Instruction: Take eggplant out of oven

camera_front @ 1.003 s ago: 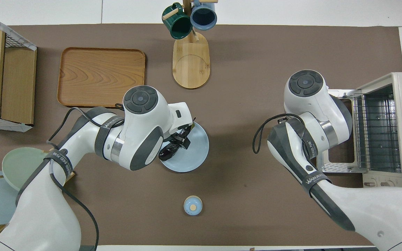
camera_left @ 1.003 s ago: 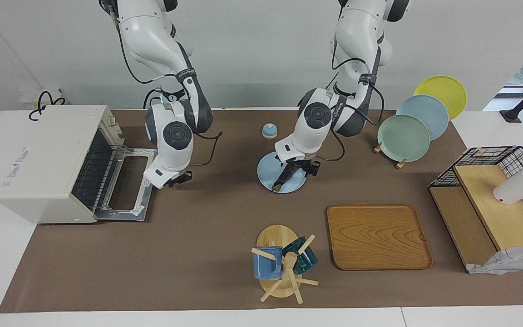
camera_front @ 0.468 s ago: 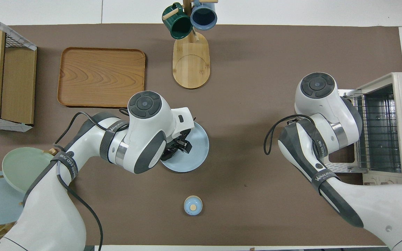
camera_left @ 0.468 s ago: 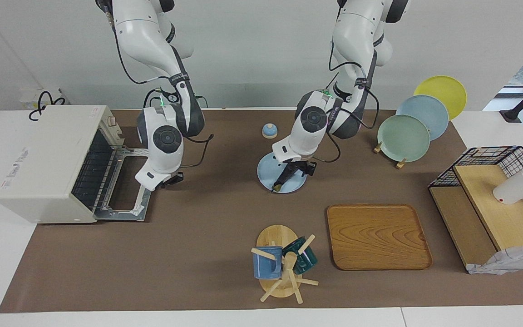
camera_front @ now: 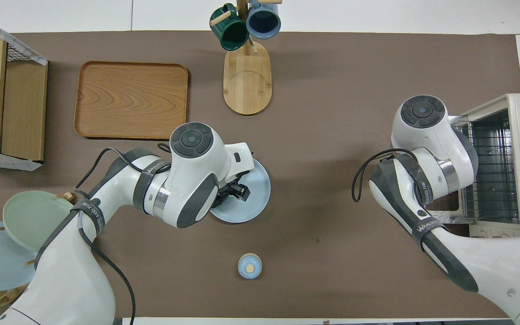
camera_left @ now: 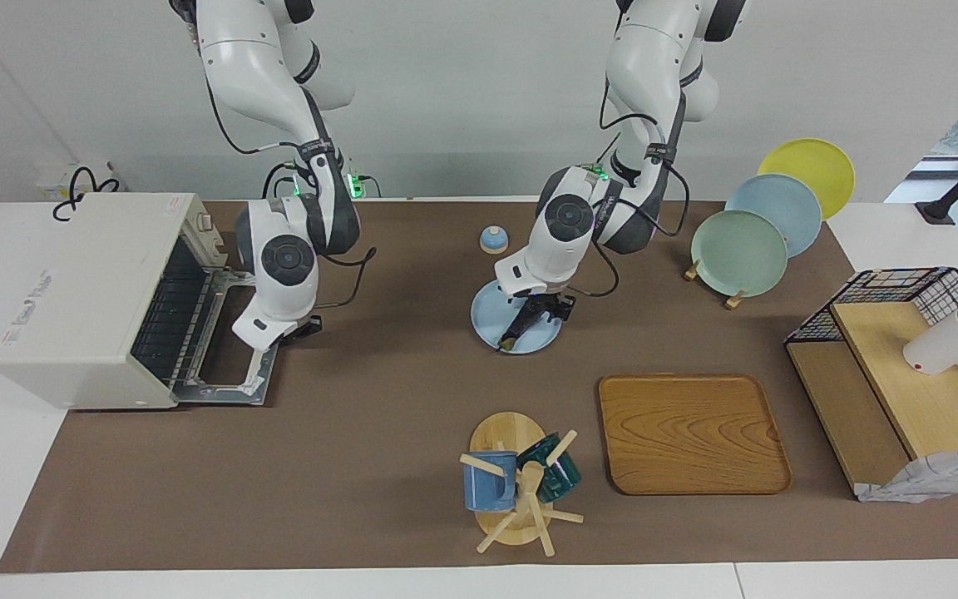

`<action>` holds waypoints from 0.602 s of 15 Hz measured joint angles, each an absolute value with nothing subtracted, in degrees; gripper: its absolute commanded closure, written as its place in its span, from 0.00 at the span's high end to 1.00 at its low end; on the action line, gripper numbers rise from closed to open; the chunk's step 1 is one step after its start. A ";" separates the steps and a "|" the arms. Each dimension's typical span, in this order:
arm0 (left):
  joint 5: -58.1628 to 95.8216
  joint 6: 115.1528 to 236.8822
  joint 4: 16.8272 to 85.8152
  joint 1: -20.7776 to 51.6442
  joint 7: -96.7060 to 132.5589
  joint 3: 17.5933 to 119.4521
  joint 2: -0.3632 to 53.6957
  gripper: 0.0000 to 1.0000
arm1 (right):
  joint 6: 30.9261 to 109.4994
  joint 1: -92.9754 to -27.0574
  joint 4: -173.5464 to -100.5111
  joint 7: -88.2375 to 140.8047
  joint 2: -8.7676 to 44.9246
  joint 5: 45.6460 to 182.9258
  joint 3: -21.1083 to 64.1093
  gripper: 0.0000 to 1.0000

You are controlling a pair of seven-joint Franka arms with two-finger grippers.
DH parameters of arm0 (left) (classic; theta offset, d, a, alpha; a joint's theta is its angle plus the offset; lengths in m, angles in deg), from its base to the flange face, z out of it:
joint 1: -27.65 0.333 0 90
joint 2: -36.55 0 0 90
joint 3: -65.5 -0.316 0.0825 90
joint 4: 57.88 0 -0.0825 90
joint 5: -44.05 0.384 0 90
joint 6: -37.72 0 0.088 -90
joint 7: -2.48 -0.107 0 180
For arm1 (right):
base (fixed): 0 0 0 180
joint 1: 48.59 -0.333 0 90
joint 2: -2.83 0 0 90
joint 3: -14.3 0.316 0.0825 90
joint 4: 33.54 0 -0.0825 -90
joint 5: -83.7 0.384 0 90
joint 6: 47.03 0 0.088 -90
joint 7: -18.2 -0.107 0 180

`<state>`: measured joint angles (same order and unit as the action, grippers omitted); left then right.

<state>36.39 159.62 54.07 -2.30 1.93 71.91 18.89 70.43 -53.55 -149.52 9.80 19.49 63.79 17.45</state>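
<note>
The left arm is bending down at mid-worktop, its hand (camera_left: 544,314) pointing downward with fingers parted. The right arm is angling low, its hand (camera_left: 296,330) closed.

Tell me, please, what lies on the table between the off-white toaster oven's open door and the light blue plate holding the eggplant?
Only bare brown mat lies there, as the facing view shows.

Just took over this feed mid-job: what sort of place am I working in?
Probably a lab tabletop staged as a mock kitchen: a toaster oven with its door down, plates on a stand, a mug tree, all on a brown mat between two robot arms.
</note>
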 measured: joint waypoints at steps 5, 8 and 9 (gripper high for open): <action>36.37 160.19 54.68 -2.30 1.93 71.89 18.89 0.74 | 70.14 -53.56 -149.68 10.94 19.35 62.41 17.92 0.00; 36.34 160.41 54.73 -2.30 1.93 71.88 18.89 0.60 | 67.75 -53.58 -149.01 12.74 17.79 62.02 18.40 0.00; 36.33 160.43 54.74 -2.30 1.93 71.88 18.89 0.56 | 66.21 -53.58 -148.53 13.22 16.70 62.03 18.49 0.00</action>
